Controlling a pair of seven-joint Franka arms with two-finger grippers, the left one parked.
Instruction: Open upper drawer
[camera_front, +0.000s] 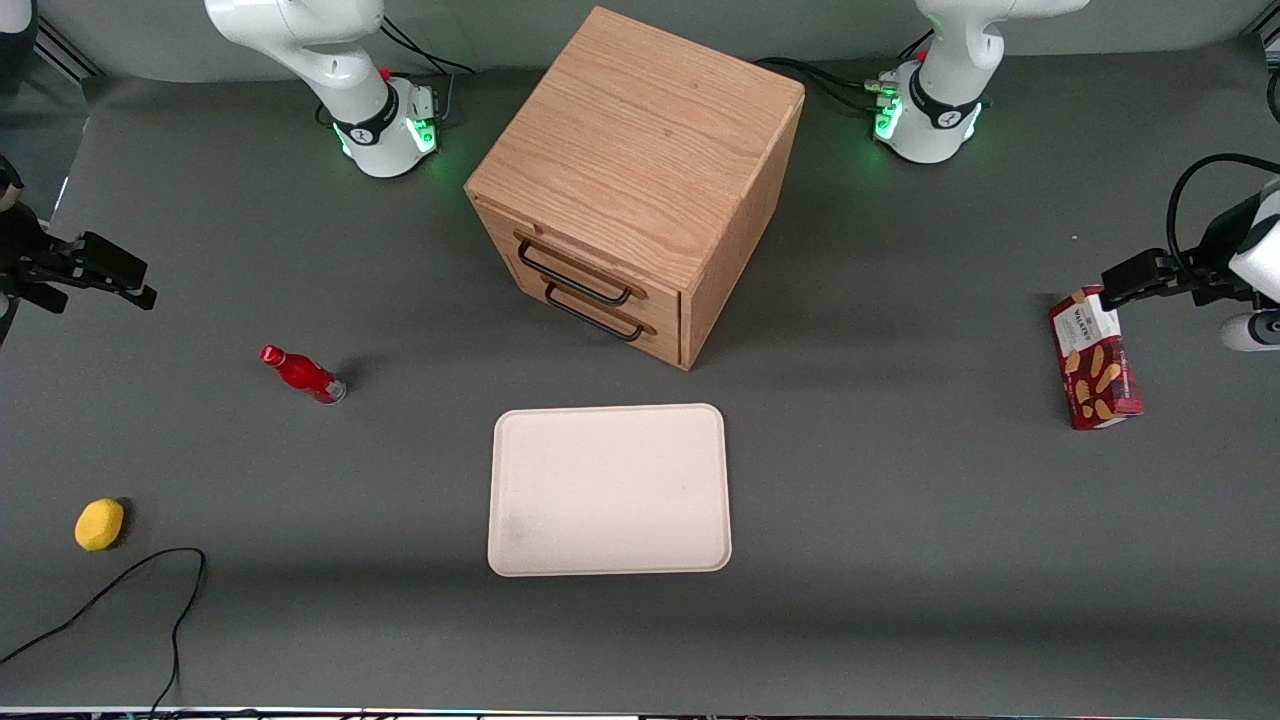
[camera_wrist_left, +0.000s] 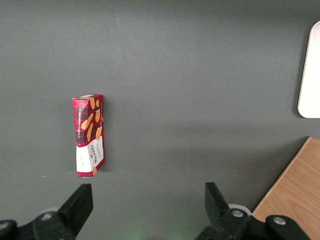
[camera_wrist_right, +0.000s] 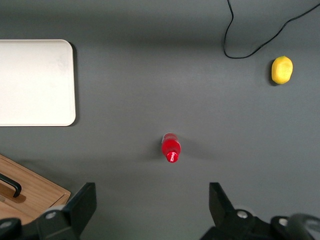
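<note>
The oak cabinet (camera_front: 640, 150) stands at mid-table, farther from the front camera than the tray. Its upper drawer (camera_front: 600, 262) is shut, with a long black bar handle (camera_front: 573, 272) across it. The bottom drawer's like handle (camera_front: 595, 313) sits just below. My right gripper (camera_front: 135, 280) hovers high at the working arm's end of the table, well apart from the cabinet, open and empty. In the right wrist view the gripper (camera_wrist_right: 152, 196) is above bare table, with a corner of the cabinet (camera_wrist_right: 35, 197) and a bit of black handle (camera_wrist_right: 12, 186) showing.
A red bottle (camera_front: 303, 374) (camera_wrist_right: 171, 148) lies between the gripper and the cabinet. A yellow object (camera_front: 99, 524) (camera_wrist_right: 282, 69) and a black cable (camera_front: 130, 600) lie nearer the front camera. A white tray (camera_front: 610, 560) sits in front of the cabinet. A cookie box (camera_front: 1095, 360) lies toward the parked arm's end.
</note>
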